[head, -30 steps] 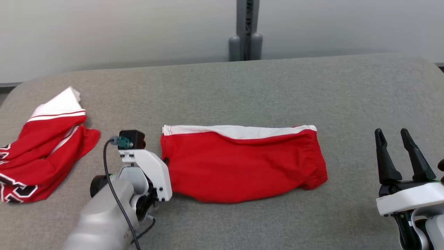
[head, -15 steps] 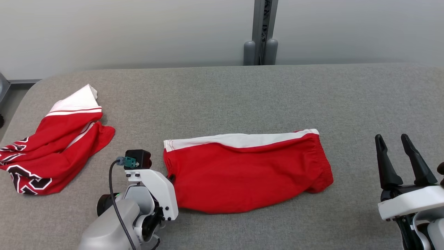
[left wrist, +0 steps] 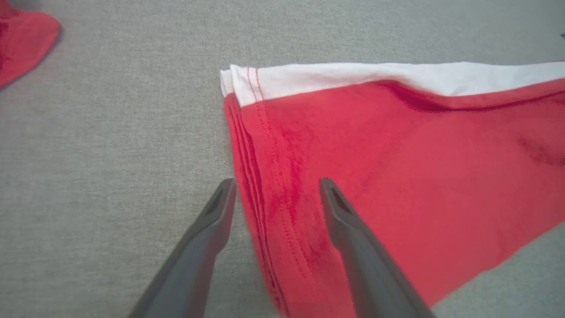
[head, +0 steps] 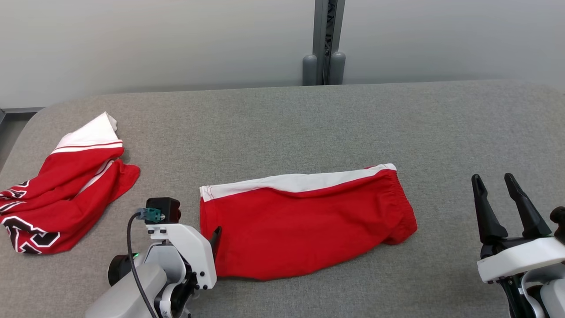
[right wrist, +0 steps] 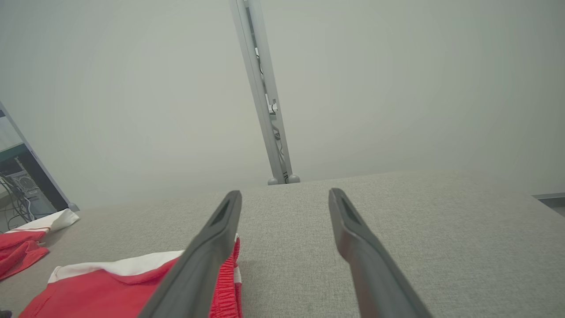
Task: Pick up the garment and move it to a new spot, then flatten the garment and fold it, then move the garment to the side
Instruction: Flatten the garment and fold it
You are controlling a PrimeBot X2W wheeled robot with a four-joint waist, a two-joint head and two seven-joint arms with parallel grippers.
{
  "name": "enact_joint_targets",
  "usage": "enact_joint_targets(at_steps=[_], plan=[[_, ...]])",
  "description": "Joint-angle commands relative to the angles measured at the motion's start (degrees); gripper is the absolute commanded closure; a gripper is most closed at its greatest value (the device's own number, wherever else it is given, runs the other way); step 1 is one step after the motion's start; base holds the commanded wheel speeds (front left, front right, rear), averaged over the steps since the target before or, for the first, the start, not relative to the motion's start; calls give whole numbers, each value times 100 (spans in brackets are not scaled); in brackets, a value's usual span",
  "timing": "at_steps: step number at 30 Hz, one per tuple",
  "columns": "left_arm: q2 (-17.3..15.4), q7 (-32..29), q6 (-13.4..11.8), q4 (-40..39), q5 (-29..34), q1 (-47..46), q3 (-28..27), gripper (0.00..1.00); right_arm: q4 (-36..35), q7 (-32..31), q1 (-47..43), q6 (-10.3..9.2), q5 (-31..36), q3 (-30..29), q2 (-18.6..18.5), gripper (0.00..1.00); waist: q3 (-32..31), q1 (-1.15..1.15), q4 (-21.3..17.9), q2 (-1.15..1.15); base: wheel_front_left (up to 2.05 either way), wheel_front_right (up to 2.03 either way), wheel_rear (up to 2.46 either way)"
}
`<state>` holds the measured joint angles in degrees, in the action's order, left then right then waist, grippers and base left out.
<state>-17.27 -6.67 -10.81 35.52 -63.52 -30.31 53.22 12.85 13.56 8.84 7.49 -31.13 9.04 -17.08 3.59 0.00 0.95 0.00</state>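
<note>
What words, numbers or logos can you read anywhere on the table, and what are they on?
Nothing can be read in full.
Crumpled red garment: black-and-white lettering at its near end, broken up by folds, unreadable.
Folded red garment: plain red with a white band, no text.

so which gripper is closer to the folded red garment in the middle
Left. The left gripper is open at the hemmed end of the folded red garment, one finger over cloth, one over the table. The right gripper is open, well clear of its elastic end.
</note>
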Motion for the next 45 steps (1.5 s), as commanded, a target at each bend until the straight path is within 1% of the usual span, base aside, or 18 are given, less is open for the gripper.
enact_joint_targets(at_steps=[1, 5, 8, 9, 12, 16, 19, 22, 23, 26, 28, 30, 31, 34, 37, 41, 45], plan=[[-116, 71, -123, -157, 60, 91, -21, 0, 9, -23, -63, 2, 50, -1, -38, 0, 6, 0, -8, 0, 0, 0, 0], [-295, 230, -302, -465, 141, 170, -82, 0, 18, -37, -54, 2, 49, 23, -41, 0, 16, 0, -14, 0, 0, 0, 0], [-428, 485, -393, -716, 239, 161, -156, 0, 25, -40, -58, 2, 47, 30, -51, 0, 3, 0, -15, 0, 0, 0, 0], [-428, 485, -393, -716, 239, 161, -156, 0, 25, -40, -58, 2, 47, 30, -51, 0, 3, 0, -15, 0, 0, 0, 0], [-591, 811, -489, -1000, 420, 166, -203, 0, -4, -33, -30, 2, 62, 19, -56, 0, -12, 0, -19, 0, 0, 0, 0], [-766, 1321, -453, -1354, 649, 293, -233, 0, -3, -12, -13, 2, 74, 26, -26, 0, -38, 0, -23, 0, 0, 0, 0], [-899, 1771, -465, -1513, 777, 388, -353, 0, 14, 17, -59, 2, 81, 29, 6, 0, -49, 0, -16, 0, 0, 0, 0], [-927, 2054, -509, -1639, 914, 563, -502, 0, 19, 27, -111, 2, 69, 12, 39, 0, -77, 0, -17, 0, 0, 0, 0], [-922, 2098, -537, -1683, 916, 662, -576, 0, 23, 37, -113, 2, 68, 18, 57, 0, -94, 0, -33, 0, 0, 0, 0], [-931, 2185, -680, -1920, 1211, 913, -948, 0, 24, 84, -115, 2, 80, -28, 133, 0, -130, 0, -70, 0, 0, 0, 0], [-828, 2186, -806, -2234, 1556, 1179, -1434, 0, 33, 91, -149, 2, 113, -41, 189, 0, -161, 0, -86, 0, 0, 0, 0], [-711, 2183, -831, -2521, 1907, 1565, -1863, 0, 46, 114, -214, 2, 120, -51, 241, 0, -192, 0, -101, 0, 0, 0, 0], [-656, 2183, -820, -2658, 2105, 1688, -2075, 0, 58, 117, -245, 2, 136, -42, 275, 0, -213, 0, -107, 0, 0, 0, 0], [-446, 2184, -610, -3034, 2700, 2069, -2585, 0, 97, 122, -251, 2, 169, 32, 309, 0, -243, 0, -102, 0, 0, 0, 0], [-237, 2185, -419, -3216, 3185, 2372, -2891, 0, 163, 113, -223, 2, 199, 112, 286, 0, -249, 0, -68, 0, 0, 0, 0], [-29, 2185, -148, -3323, 3653, 2620, -3179, 0, 214, 90, -163, 2, 238, 146, 255, 0, -241, 0, -19, 0, 0, 0, 0], [186, 2186, 77, -3274, 3903, 2844, -3459, 0, 295, 64, -108, 2, 245, 158, 290, 0, -213, 0, 29, 0, 0, 0, 0]])
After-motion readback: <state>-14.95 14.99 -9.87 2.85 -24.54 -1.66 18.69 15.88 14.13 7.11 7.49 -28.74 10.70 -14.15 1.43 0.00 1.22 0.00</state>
